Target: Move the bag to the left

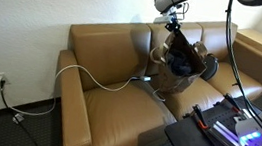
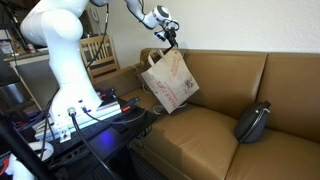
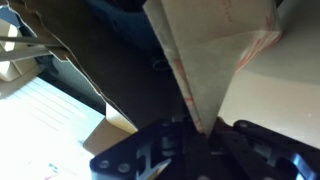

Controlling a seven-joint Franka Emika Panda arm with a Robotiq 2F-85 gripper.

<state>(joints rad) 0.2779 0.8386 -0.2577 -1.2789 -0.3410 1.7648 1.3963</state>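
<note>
The bag (image 2: 170,80) is a tall brown paper shopping bag with faint print. It hangs tilted in the air above the tan sofa (image 2: 215,135), lifted off the seat. It also shows in an exterior view (image 1: 180,64) with dark contents inside. My gripper (image 2: 168,40) is above it and shut on its top edge or handle. In the wrist view the jaws (image 3: 196,128) pinch a fold of the brown paper (image 3: 205,55). The gripper also shows in an exterior view (image 1: 173,24).
A small black rounded pouch (image 2: 253,122) lies on the sofa seat. A white cable (image 1: 90,76) runs over the sofa armrest and seat. The robot base and black table (image 2: 70,120) stand beside the sofa. A wooden chair (image 2: 98,52) is behind.
</note>
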